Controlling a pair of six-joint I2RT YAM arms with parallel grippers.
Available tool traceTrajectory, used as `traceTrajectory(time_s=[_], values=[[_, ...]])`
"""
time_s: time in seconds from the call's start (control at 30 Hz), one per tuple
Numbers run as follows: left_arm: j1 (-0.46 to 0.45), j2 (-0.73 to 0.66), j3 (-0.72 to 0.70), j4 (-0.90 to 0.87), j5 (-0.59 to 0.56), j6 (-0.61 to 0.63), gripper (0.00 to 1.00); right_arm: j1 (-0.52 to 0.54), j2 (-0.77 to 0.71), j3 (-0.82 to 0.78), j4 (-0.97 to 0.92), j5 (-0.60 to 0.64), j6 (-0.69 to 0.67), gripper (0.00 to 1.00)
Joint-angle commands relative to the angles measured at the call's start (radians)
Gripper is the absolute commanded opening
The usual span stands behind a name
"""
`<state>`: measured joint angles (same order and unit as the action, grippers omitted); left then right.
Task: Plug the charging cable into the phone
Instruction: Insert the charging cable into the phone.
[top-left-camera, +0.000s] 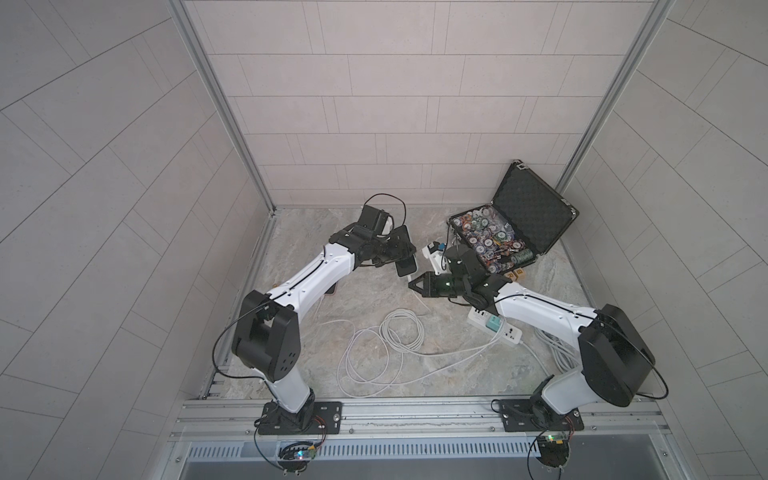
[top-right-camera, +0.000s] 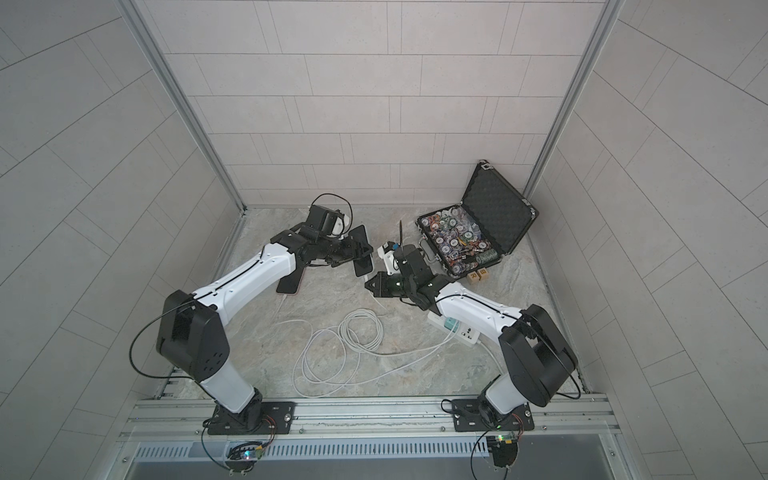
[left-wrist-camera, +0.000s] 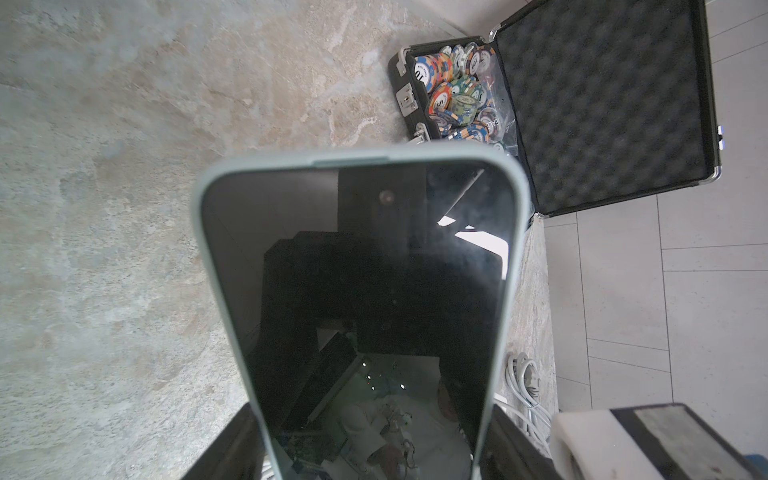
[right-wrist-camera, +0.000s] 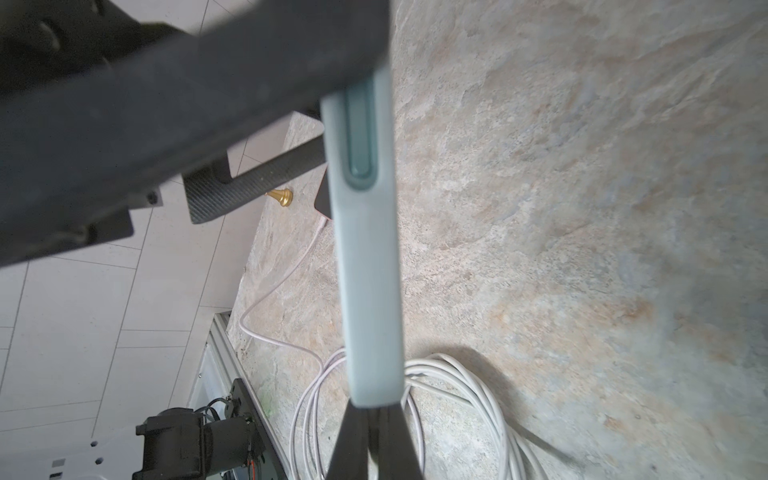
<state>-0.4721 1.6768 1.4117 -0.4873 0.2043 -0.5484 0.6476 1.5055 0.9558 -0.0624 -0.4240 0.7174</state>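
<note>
You work over a marbled grey-beige table (top-left-camera: 478, 374) boxed in by pale tiled walls (top-left-camera: 374, 104). At its far right corner an open case (top-left-camera: 534, 208) holds poker chips (left-wrist-camera: 457, 95). Near the right edge a power strip (top-left-camera: 514, 335) lies under your right forearm.

Your left arm reaches from the near left corner toward the far edge, with the wrist turned toward the middle. The left gripper (top-left-camera: 401, 251) is clamped across the width of the phone (left-wrist-camera: 374, 270), which has a dark screen and a pale blue-green cover and is held raised over the table's middle.

Your right arm stretches low from the near right corner. The right gripper (top-left-camera: 411, 286) has its jaws together, tips right at the phone's near end, where a white plug (top-left-camera: 409, 277) shows. You cannot tell whether it pinches that plug.

The cable (right-wrist-camera: 457, 372) coils on the table toward the near edge. A red-edged phone (top-right-camera: 288, 286) lies flat beneath your left forearm.
</note>
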Motion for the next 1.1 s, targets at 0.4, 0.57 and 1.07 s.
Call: traceTrajectory(time_s=[0.4, 0.57, 1.07], values=[[-0.008, -0.050, -0.029, -0.020, 0.035, 0.022, 0.42, -0.020, -0.021, 0.028, 0.033, 0.071, -0.063, 0.00], [-0.019, -0.052, -0.074, 0.009, 0.078, 0.013, 0.33, -0.020, -0.007, 0.059, 0.053, 0.041, -0.135, 0.00], [-0.021, -0.039, -0.096, -0.051, 0.035, 0.021, 0.32, -0.049, 0.045, 0.103, 0.053, 0.090, -0.202, 0.00]])
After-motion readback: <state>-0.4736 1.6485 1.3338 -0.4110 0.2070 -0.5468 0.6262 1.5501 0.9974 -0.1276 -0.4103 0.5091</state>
